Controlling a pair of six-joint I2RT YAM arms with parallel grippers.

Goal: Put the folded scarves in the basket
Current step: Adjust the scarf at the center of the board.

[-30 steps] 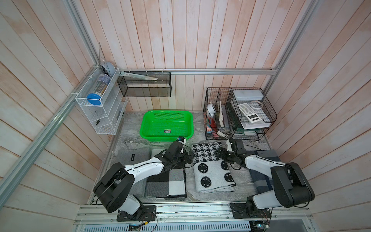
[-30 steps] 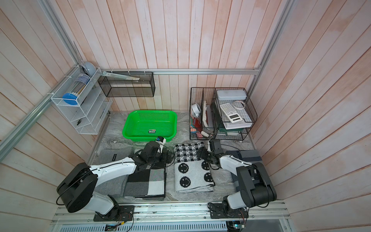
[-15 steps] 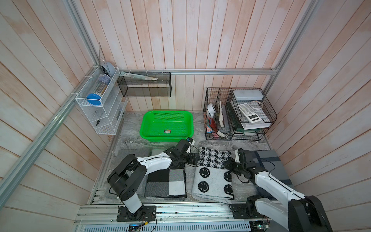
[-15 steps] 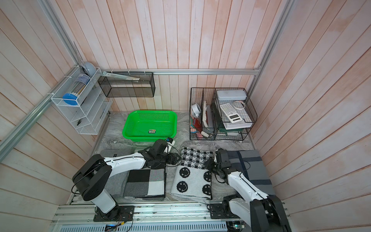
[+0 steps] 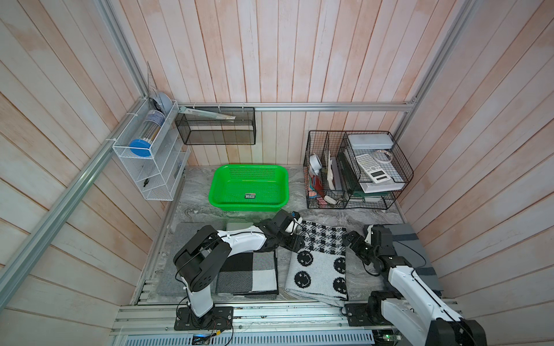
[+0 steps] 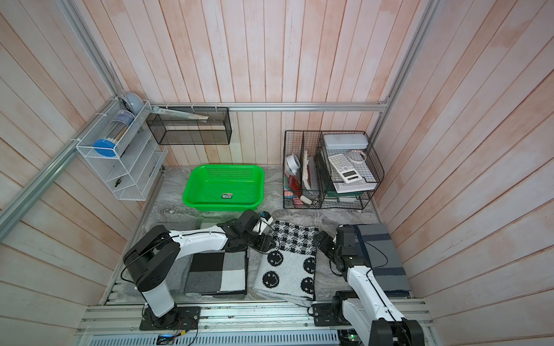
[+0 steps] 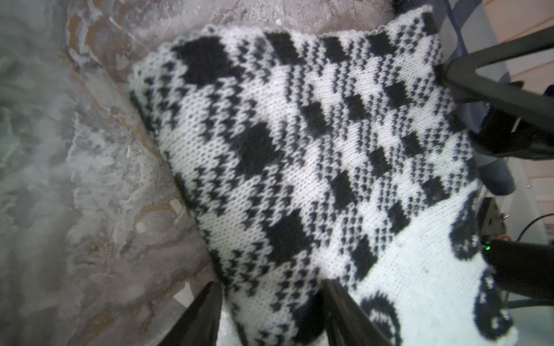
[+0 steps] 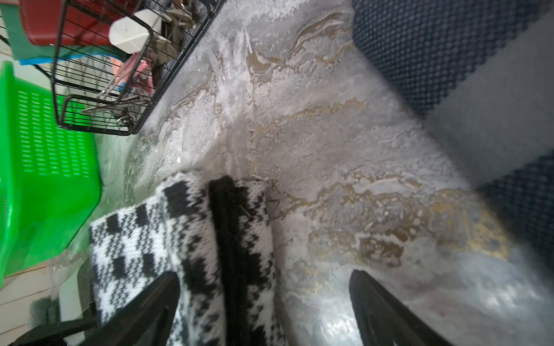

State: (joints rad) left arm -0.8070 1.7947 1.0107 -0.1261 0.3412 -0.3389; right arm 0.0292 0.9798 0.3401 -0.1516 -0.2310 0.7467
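Straddling scarf [image 5: 317,260] edge: left gripper [image 7: 269,292], grip unclear | right gripper [image 8: 265,274] spread wide over scarf corner

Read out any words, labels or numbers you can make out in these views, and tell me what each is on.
Nothing is legible in any view.
Too small to read: the small label on the floor of the green basket.
Too small to read: the keys and display of the calculator in the black wire organiser.
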